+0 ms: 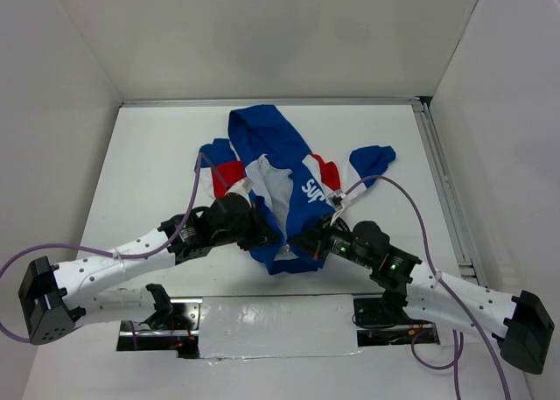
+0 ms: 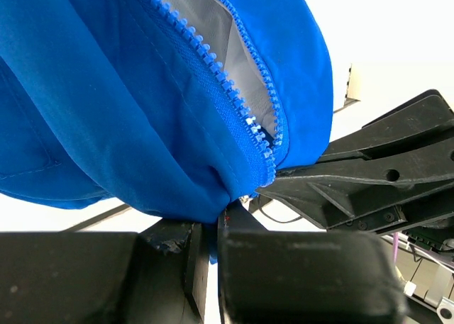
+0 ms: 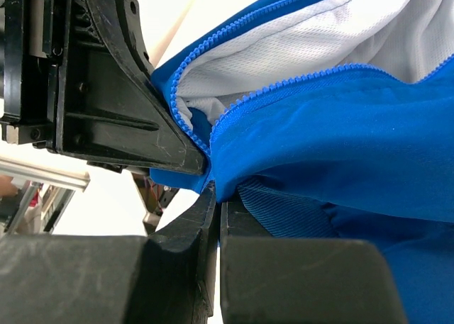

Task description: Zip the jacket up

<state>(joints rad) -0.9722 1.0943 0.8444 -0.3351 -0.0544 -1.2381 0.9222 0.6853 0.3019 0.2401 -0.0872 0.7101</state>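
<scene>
The jacket [image 1: 276, 168] lies on the white table, royal blue with red and white panels, white lettering and white lining, its front open. My left gripper [image 1: 265, 235] is shut on the blue hem at the bottom of the left front [image 2: 206, 221]. My right gripper [image 1: 304, 242] is shut on the hem of the other front [image 3: 216, 193], close against the left one. The open zipper teeth [image 2: 234, 97] run up from the pinch, also in the right wrist view [image 3: 277, 90]. The slider is hidden.
White walls enclose the table on three sides. A metal rail [image 1: 446, 190] runs along the right edge. Purple cables [image 1: 411, 199] loop over both arms. A cut-out opening with arm bases [image 1: 262, 326] lies at the near edge.
</scene>
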